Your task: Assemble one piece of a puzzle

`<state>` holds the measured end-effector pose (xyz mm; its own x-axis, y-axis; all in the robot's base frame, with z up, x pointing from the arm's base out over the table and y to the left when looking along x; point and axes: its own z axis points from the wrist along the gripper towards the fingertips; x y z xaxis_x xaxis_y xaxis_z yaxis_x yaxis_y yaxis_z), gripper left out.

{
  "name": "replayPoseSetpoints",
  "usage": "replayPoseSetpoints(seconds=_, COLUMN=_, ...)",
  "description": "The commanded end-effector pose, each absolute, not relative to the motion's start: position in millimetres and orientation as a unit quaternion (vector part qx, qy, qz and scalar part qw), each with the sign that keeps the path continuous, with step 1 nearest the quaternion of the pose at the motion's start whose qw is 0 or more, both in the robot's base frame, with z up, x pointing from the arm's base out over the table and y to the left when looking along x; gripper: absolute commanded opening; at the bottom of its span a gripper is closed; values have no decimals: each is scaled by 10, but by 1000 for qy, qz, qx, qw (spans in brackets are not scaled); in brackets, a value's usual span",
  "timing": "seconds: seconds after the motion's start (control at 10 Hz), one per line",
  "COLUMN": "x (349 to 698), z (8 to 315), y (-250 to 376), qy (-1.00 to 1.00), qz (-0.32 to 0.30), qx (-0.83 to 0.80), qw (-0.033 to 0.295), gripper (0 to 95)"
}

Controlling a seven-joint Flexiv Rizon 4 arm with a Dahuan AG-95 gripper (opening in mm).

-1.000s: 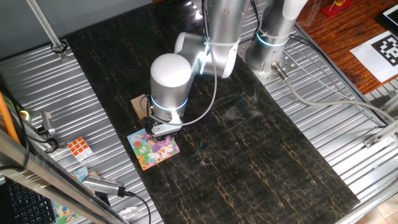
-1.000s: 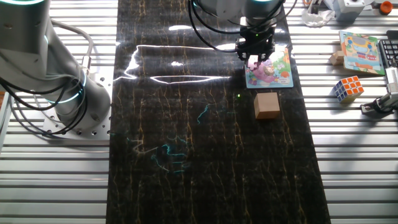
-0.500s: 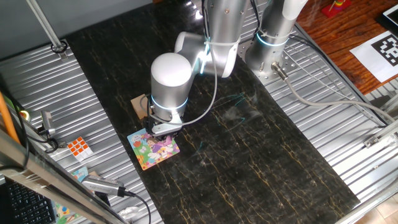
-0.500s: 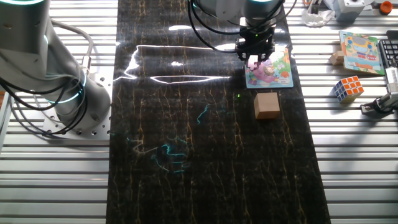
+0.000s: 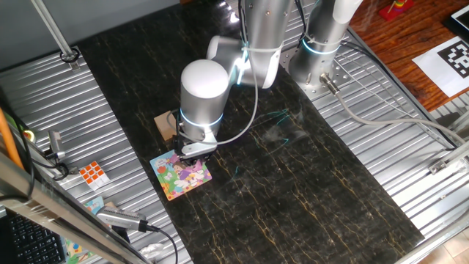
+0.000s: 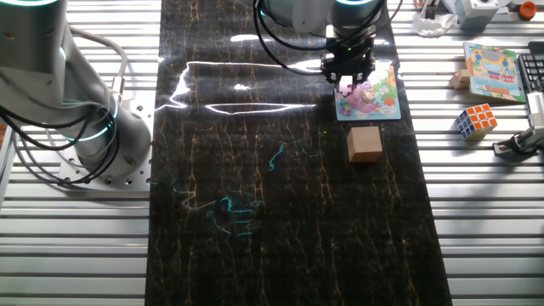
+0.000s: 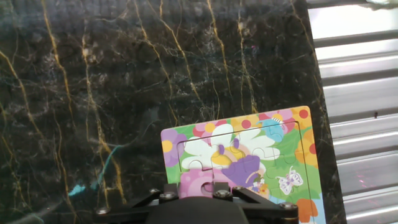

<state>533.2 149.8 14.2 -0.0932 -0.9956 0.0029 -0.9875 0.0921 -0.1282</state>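
The puzzle (image 7: 267, 143) is a small flat cartoon board lying on the dark marble strip; it also shows in the fixed views (image 5: 179, 178) (image 6: 374, 100). My gripper (image 7: 191, 190) stands low over the puzzle's near edge (image 5: 192, 152) (image 6: 348, 81). Its fingers flank a small pink patch, the piece (image 7: 196, 185), which sits against the board's pink area. The jaws stand narrowly apart, shut on the piece. Whether the piece is seated flush in the board is hidden by the gripper body.
A tan wooden block (image 6: 365, 142) sits on the strip just beside the puzzle (image 5: 164, 123). On the ribbed metal at the side lie a Rubik's cube (image 6: 475, 121) and another picture board (image 6: 490, 70). My own arm's base (image 6: 85, 127) stands at the far side.
The arm has tilted very slightly over the puzzle; the gripper stays at the same spot on the board's edge. Nothing else has moved.
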Motion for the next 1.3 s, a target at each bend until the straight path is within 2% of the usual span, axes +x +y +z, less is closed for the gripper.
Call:
replayPoseSetpoints(seconds=0.1, x=5339, z=126, y=1501, qy=733, qz=-48, qx=-678, qw=44, gripper=190)
replayPoseSetpoints(seconds=1.3, x=5355, z=119, y=1503, qy=730, qz=-55, qx=-680, qw=48, gripper=190)
